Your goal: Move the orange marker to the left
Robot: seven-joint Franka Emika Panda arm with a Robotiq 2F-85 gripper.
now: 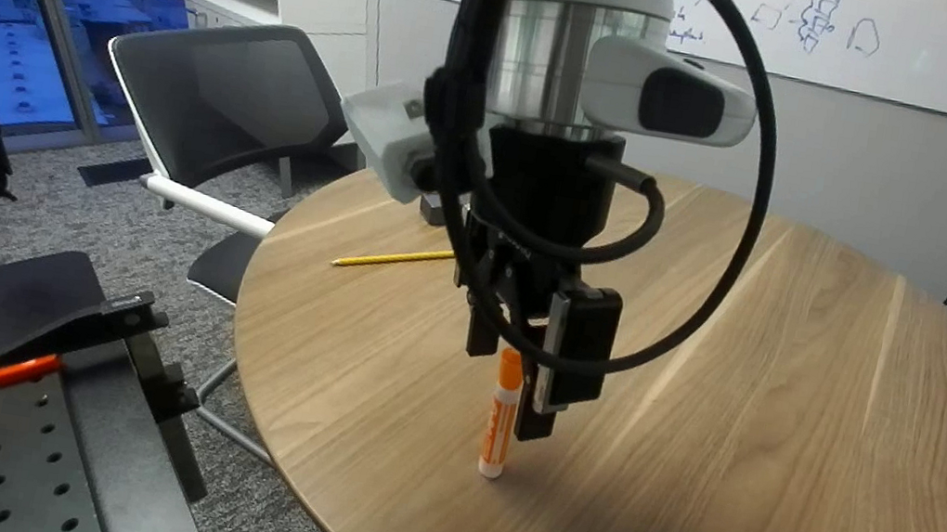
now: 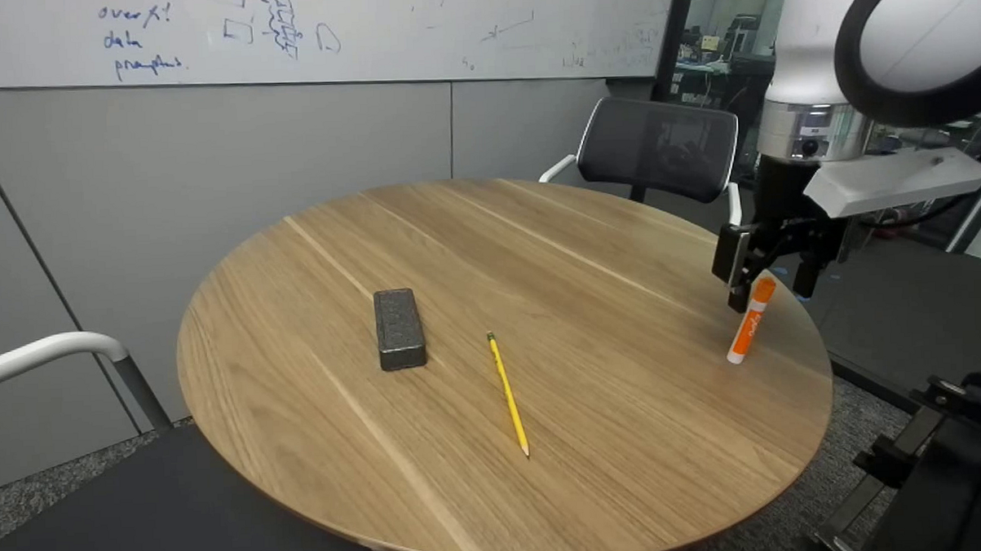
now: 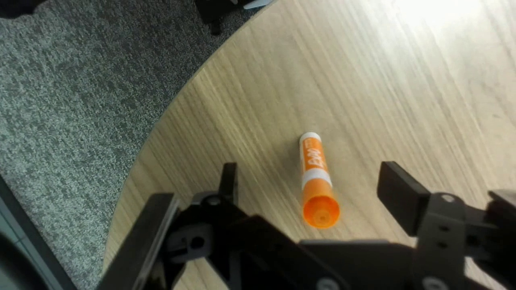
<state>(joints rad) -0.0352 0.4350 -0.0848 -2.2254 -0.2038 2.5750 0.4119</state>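
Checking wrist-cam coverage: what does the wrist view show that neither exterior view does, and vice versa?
Wrist view only: the round end of the orange cap from above, with a visible gap to the open jaws on each side.
Exterior views only: yellow pencil and whiteboard, in both.
Shared: orange marker standing on the wooden table, and grey carpet.

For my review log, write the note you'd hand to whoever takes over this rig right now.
Gripper: open, jaws on either side of the orange marker, gaps visible on both sides in the wrist view.
Marker: standing on the table, white end down, near the table's edge.
Done: gripper placed around the marker; nothing gripped yet.
Left: probably close, lift, move it left, set down, release. Confirm whose left is meant.
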